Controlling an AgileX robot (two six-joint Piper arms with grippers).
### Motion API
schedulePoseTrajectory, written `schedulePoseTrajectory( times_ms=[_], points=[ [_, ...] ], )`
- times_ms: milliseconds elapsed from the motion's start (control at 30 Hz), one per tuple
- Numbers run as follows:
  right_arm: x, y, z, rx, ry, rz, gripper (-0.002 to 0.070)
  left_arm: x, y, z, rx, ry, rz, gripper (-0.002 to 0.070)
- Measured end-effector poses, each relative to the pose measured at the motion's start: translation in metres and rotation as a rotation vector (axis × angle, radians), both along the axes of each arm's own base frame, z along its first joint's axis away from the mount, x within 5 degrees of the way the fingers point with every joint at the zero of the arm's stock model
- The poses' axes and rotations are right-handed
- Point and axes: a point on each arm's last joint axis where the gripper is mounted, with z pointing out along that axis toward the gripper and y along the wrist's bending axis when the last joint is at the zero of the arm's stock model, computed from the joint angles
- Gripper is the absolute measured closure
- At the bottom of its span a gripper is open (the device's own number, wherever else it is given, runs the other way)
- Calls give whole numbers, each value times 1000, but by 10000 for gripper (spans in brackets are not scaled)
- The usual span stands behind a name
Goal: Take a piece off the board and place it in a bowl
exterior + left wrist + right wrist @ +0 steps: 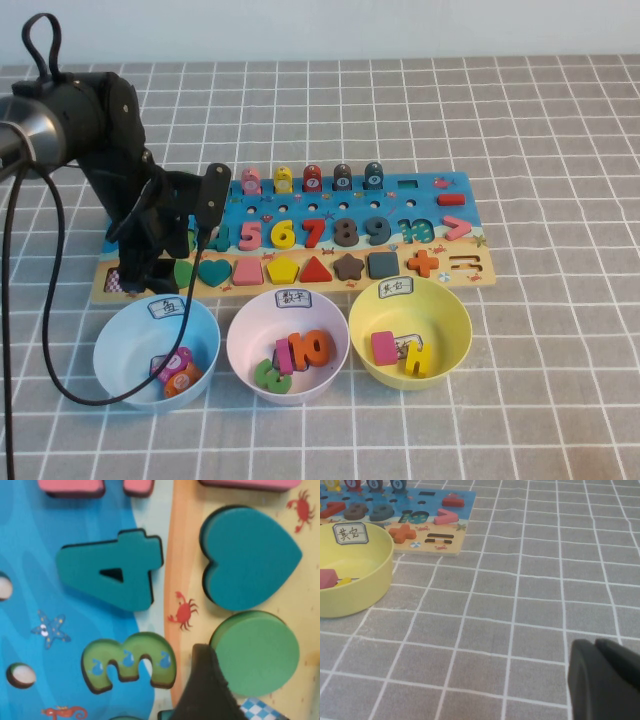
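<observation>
Spanning the counter (560, 150), the board (440, 190) shows numbers 5 to 10. The bowl (452, 325) carries a handwritten label. The left end effector (150, 275) is lowered beside the disc (255, 652); its opening cannot be told. The right end effector (605, 680) sits apart, fingers together.

Right claw (605, 680) largely out of frame.

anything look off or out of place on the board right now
Nothing stands out. The green disc sits flat in the board beside the teal heart. The left pincer hangs over the disc; the right pincer rests low above the table, away from the board.
</observation>
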Motion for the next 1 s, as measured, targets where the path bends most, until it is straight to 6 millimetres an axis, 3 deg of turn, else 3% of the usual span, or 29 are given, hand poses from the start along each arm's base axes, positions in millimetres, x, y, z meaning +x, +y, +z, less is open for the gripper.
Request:
schedulePoseTrajectory(
  times_ms=[833, 1000],
  points=[
    [0, 0, 0, 0, 0, 0, 694, 1, -1, -7, -9, 18, 5, 256],
    [0, 0, 0, 0, 0, 0, 694, 1, -1, -7, -2, 17, 3, 322]
  ],
)
